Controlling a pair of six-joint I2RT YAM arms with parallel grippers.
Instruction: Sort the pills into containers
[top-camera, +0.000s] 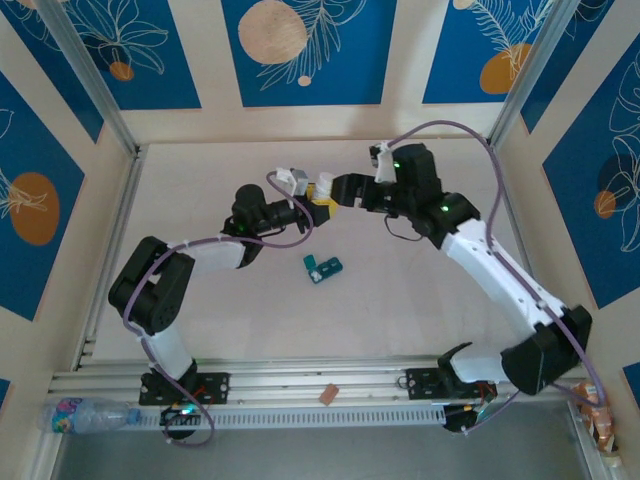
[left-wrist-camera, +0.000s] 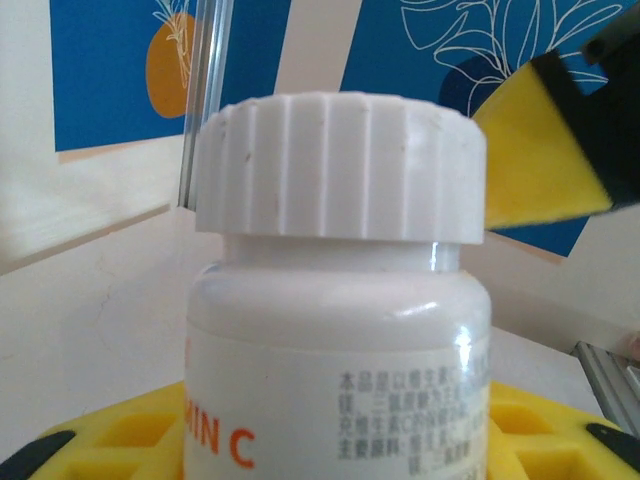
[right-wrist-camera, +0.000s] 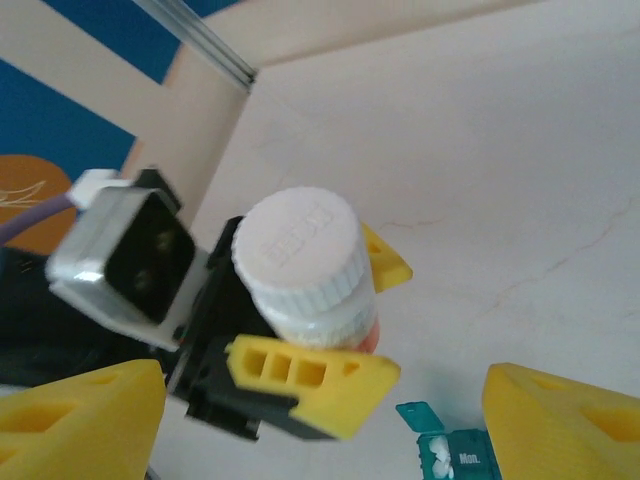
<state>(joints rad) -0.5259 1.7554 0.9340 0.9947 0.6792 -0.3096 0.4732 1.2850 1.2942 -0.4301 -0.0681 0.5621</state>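
Observation:
My left gripper (left-wrist-camera: 320, 445) is shut on a white pill bottle (left-wrist-camera: 335, 330) with a ribbed white cap (right-wrist-camera: 298, 250) and orange lettering; its yellow fingers (right-wrist-camera: 310, 375) clamp the bottle's body and hold it above the table. Facing the cap, my right gripper (right-wrist-camera: 322, 420) is open, its yellow fingers spread wide on either side and touching nothing. One of them shows beside the cap (left-wrist-camera: 540, 160). In the top view the two grippers meet at mid-table (top-camera: 325, 192). The teal containers (top-camera: 323, 267) lie below, one lid open with white pills (right-wrist-camera: 437, 458) inside.
Aluminium rails run along the table's near edge (top-camera: 320, 385) and left side. Blue-and-cream panel walls (top-camera: 300, 50) close in the back and sides. A plastic water bottle (top-camera: 85, 413) lies outside the near-left corner.

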